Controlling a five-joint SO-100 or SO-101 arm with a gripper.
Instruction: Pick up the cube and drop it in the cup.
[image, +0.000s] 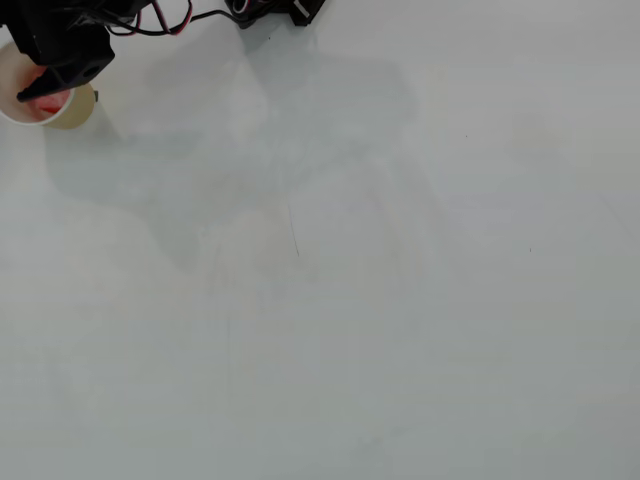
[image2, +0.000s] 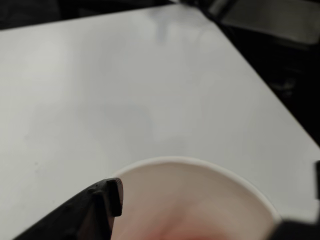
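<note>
The cream cup (image: 82, 108) stands at the far top left of the overhead view, partly under the black gripper (image: 45, 90). The red cube (image: 45, 103) shows inside the cup's mouth, below the fingers. In the wrist view the cup's white rim (image2: 170, 160) fills the lower frame. One black finger (image2: 102, 202) sits at its left and the other just enters at the bottom right, so the gripper (image2: 205, 212) is open, with its fingers spread wide over the cup's mouth. A faint pinkish blur of the cube (image2: 175, 234) lies low inside the cup.
White table (image: 350, 280) spreads to the right and below the cup. The arm's base and cables (image: 250, 12) sit at the top edge. In the wrist view the table's edge (image2: 265, 85) runs along the right, with dark floor beyond.
</note>
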